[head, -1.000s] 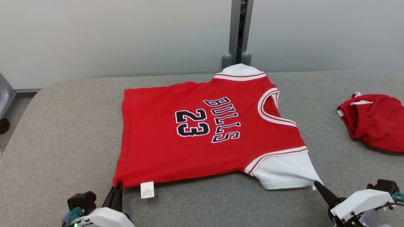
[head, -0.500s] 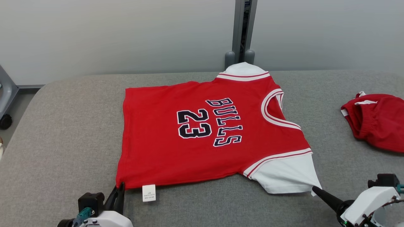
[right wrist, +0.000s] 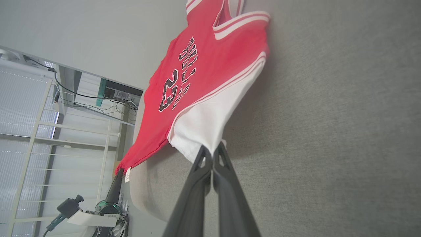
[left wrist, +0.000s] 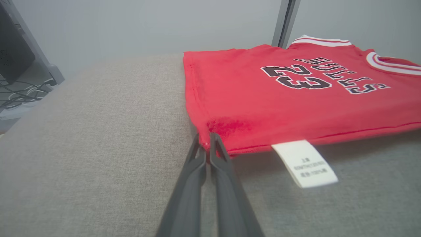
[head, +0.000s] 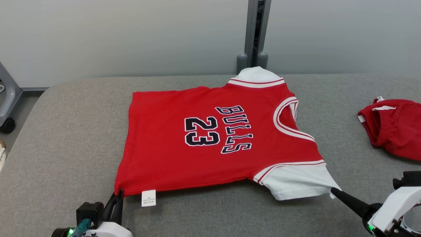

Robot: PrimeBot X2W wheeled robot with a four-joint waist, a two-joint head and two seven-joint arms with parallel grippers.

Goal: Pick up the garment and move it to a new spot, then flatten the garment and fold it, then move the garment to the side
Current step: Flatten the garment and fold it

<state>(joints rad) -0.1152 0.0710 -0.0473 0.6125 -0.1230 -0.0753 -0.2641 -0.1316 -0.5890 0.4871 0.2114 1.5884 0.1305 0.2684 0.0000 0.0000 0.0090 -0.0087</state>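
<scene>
Head camera: high, facing forward and down. Takes in the whole jersey (head: 171,158) on the counter (head: 65,131), beyond left claw (head: 117,192) and right claw (head: 333,190).
Left wrist camera: low, close behind left claw, skimming the counter.
Right wrist camera: rolled sideways, close behind right claw.
All three share the jersey's lettering.

White wrist shells (head: 398,204), tapered black fingers (head: 349,199), perhaps teal plug (head: 81,227)
</scene>
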